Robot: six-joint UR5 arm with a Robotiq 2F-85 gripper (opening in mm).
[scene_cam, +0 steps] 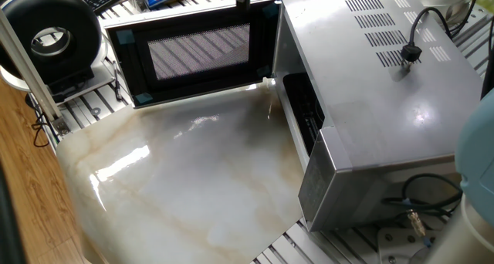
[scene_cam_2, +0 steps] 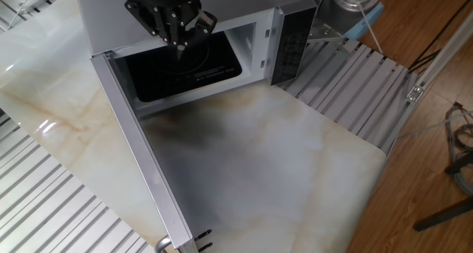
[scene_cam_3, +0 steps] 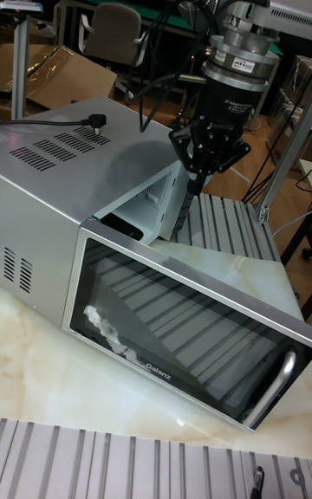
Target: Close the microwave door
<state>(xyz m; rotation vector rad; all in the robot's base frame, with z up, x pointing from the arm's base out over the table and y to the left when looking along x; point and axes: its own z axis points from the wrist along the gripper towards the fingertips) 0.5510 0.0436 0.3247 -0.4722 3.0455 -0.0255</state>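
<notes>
Microwave door (scene_cam_3: 186, 336) stands wide open; gripper (scene_cam_2: 177, 42), fingers together, hangs above it.

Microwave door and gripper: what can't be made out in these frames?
- Gripper fingers: clearly shut in the other fixed view and the tall fixed view; nearly cut off by the top edge in one fixed view.
- Microwave door contact: no view settles whether the gripper touches it.
- Microwave cavity: mostly dark.
</notes>
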